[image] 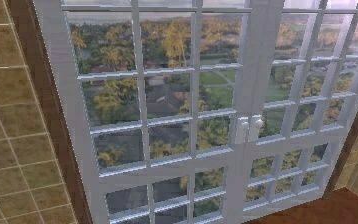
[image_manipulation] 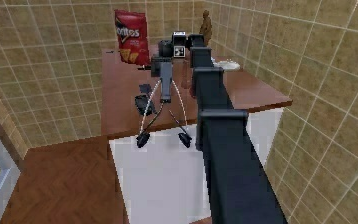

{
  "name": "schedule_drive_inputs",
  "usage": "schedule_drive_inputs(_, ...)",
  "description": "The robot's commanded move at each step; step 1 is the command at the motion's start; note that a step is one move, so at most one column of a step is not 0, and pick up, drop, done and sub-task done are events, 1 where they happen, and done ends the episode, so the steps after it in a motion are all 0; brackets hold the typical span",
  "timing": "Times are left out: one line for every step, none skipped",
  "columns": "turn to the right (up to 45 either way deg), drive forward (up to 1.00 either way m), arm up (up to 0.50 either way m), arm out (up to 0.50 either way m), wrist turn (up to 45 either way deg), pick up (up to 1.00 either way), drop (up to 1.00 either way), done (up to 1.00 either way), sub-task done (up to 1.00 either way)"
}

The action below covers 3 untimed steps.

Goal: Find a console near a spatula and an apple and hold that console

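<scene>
A brown counter (image_manipulation: 257, 95) on a white cabinet (image_manipulation: 157, 180) stands in a corner of tiled walls (image_manipulation: 47, 80), with wood floor (image_manipulation: 57, 185) beside it. At its back are a red bag (image_manipulation: 132, 38), a brown figurine (image_manipulation: 206, 22) and a white dish (image_manipulation: 227, 64). The arm (image_manipulation: 222, 130) reaches over the counter, and the gripper (image_manipulation: 163, 138) hangs at its front edge. Its fingers are spread wide and it holds nothing. A small dark thing (image_manipulation: 144, 92) lies on the counter just left of the gripper's body. Whether it is the console cannot be told. The forward view faces white glass doors (image: 187, 100) with trees (image: 117, 50) beyond.
</scene>
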Motion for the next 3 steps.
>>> schedule_drive_inputs(0.0,0.0,0.0,0.0,45.0,0.0,0.0,0.0,0.0)
schedule_drive_inputs(0.0,0.0,0.0,0.0,45.0,0.0,0.0,0.0,0.0)
schedule_drive_inputs(0.0,0.0,0.0,0.0,45.0,0.0,0.0,0.0,0.0)
